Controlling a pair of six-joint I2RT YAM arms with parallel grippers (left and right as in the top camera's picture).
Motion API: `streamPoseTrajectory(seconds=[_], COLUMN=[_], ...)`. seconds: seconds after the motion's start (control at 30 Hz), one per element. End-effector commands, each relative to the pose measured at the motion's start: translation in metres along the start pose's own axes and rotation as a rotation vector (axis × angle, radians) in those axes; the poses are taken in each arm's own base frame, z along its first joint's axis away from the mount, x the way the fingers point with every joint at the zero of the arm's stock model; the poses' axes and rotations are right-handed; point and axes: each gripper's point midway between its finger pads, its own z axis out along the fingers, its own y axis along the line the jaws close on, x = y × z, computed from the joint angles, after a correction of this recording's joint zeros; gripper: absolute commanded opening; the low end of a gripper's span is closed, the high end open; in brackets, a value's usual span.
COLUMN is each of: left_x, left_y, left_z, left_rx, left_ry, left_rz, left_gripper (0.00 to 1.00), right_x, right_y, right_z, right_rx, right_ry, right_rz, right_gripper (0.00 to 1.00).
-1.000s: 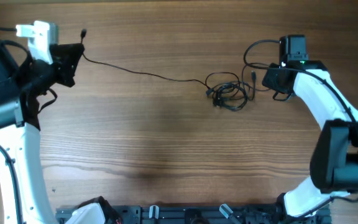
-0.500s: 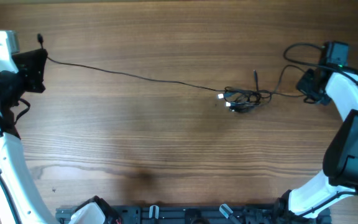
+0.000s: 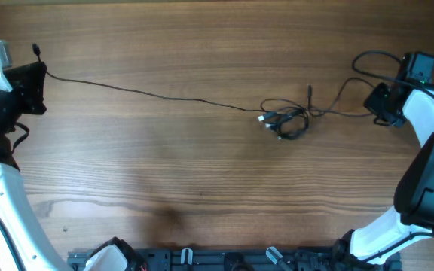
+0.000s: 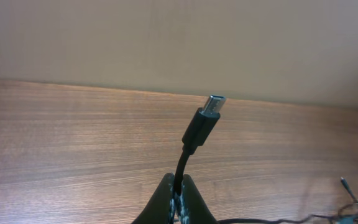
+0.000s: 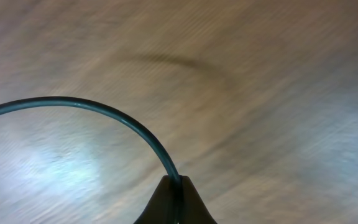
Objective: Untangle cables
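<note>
The cables lie as a small tangled knot [image 3: 285, 120] right of the table's middle, with a plug tip [image 3: 310, 91] sticking up from it. One thin strand [image 3: 149, 94] runs taut from the knot to my left gripper [image 3: 39, 69] at the far left. That gripper [image 4: 178, 186] is shut on the strand just below its plug [image 4: 210, 109], which points up. Another strand [image 3: 345, 113] leads right to my right gripper [image 3: 373, 108]. In the right wrist view the gripper [image 5: 178, 183] is shut on a curved cable [image 5: 104, 111] above the blurred wood.
The wooden table [image 3: 202, 181] spans the overhead view. A black rail [image 3: 224, 260] runs along its front edge. The right arm's own thicker cable [image 3: 371, 56] loops beside its wrist. A beige wall [image 4: 166, 43] rises behind the table's far edge.
Both grippers have moved outward, left one to the left and right one to the right. The strands have been pulled long and the loose coil has drawn into a smaller knot.
</note>
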Motion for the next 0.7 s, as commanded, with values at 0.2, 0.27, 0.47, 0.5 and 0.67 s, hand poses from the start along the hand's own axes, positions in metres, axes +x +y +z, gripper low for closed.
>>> streamPoseTrajectory(seconds=[0.2, 0.27, 0.47, 0.5, 0.67], left_x=[-0.006, -0.004, 0.009, 0.012, 0.04], left_y=[-0.057, -0.073, -0.116, -0.122, -0.156], left_z=[0.014, 0.019, 0.032, 0.034, 0.059], left_rx=[0.147, 0.191, 0.306, 0.322, 0.435], left_ry=[0.012, 0.024, 0.078, 0.089, 0.198], left_rz=[0.074, 0.09, 0.113, 0.115, 0.105], left_gripper=[0.04, 0.04, 0.21, 0.28, 0.43], right_x=[0.041, 0.052, 0.062, 0.062, 0.064], right_y=[0.128, 0.156, 0.176, 0.175, 0.175], right_z=[-0.006, -0.012, -0.016, -0.016, -0.016], right_rx=[-0.277, -0.331, -0.36, -0.359, -0.359], right_ry=[0.019, 0.006, 0.002, 0.002, 0.009], right_rz=[-0.244, -0.3, -0.309, -0.31, -0.32], right_gripper=[0.05, 0.04, 0.05, 0.05, 0.04])
